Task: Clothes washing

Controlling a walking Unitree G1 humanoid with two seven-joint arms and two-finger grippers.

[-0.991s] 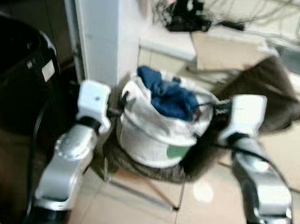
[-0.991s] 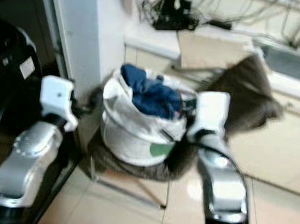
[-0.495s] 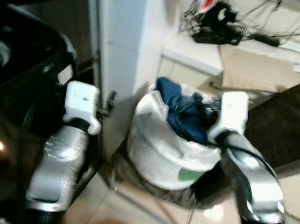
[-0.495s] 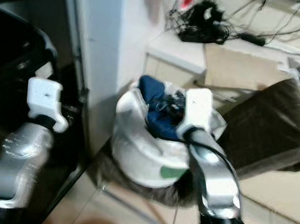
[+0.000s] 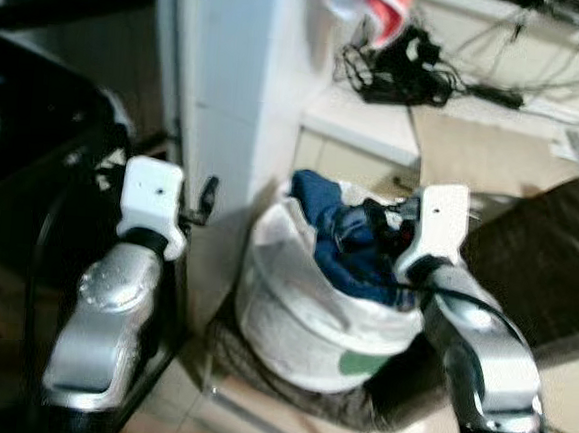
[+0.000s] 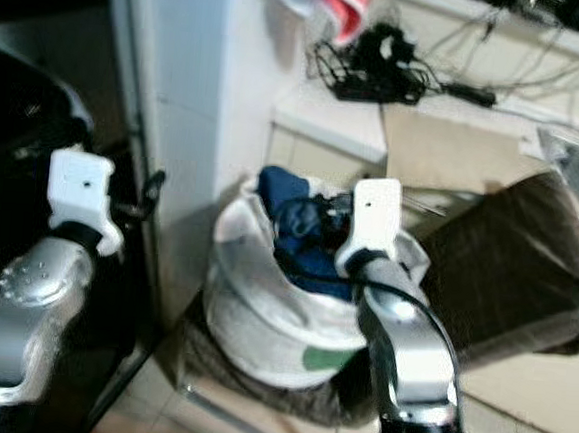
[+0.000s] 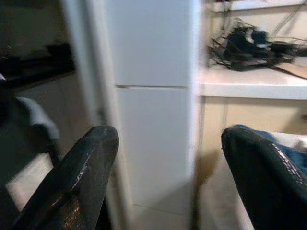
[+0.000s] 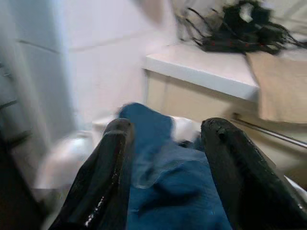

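Note:
A white laundry bag (image 5: 302, 318) sits on a chair seat, stuffed with blue clothes (image 5: 351, 266). My right gripper (image 5: 371, 228) hovers over the bag's mouth just above the clothes. The right wrist view shows it open (image 8: 168, 129), with the blue cloth (image 8: 163, 191) between and beyond its fingers and nothing held. My left gripper (image 5: 207, 194) is raised left of the bag, beside the white pillar (image 5: 235, 82). In the left wrist view it is open (image 7: 168, 136) and wide, facing that pillar (image 7: 153, 120).
A dark washing machine (image 5: 34, 146) stands at the left, close to my left arm. The chair's brown cover (image 5: 537, 256) spreads to the right of the bag. A white counter behind holds tangled black cables (image 5: 401, 75) and a cardboard sheet (image 5: 475, 151).
The view has shifted and blurred. My right gripper has moved from the bag's right side in over the blue clothes. My left gripper has drawn away from the bag toward the pillar.

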